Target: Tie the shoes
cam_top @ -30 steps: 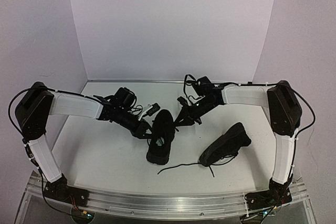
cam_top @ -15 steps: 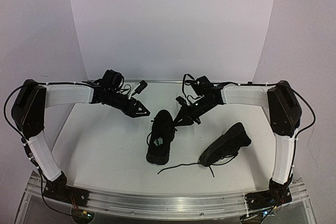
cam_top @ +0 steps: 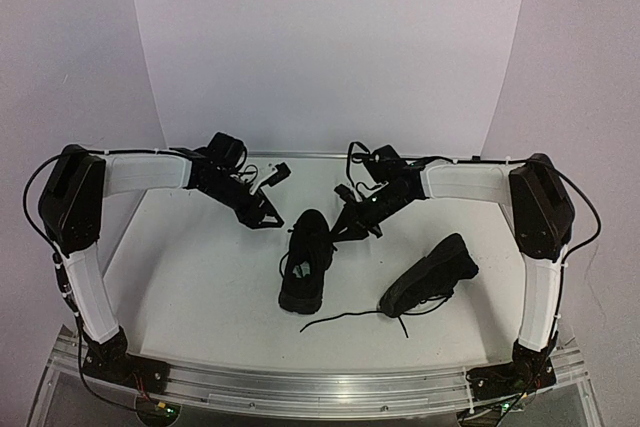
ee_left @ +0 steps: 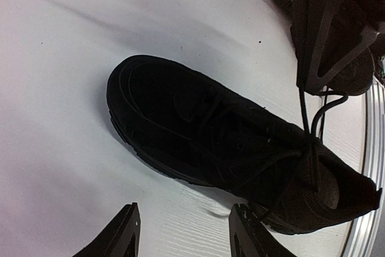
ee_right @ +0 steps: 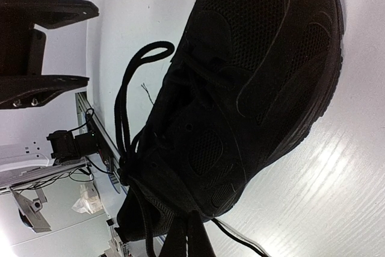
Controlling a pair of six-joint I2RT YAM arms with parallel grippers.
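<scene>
One black shoe (cam_top: pixel 305 267) lies mid-table, toe toward the back, and fills the left wrist view (ee_left: pixel 228 148) and the right wrist view (ee_right: pixel 240 88). My left gripper (cam_top: pixel 262 221) hovers open just back-left of it, with only bare table between its fingers (ee_left: pixel 123 236). My right gripper (cam_top: pixel 344 229) is shut at the shoe's right side on a lace (ee_left: pixel 304 109) that rises taut from the knot; a lace loop (ee_right: pixel 129 82) stands free. The second shoe (cam_top: pixel 432 272) lies on its side at the right, its laces (cam_top: pixel 340 319) trailing loose.
The white table (cam_top: pixel 190 287) is walled by a white backdrop behind and on both sides. A metal rail (cam_top: pixel 320 382) with the arm bases runs along the near edge. The second shoe's loose laces lie just in front of the middle shoe.
My left gripper has opened and drawn back-left, away from the middle shoe it was touching. The right gripper and both shoes have stayed put.
</scene>
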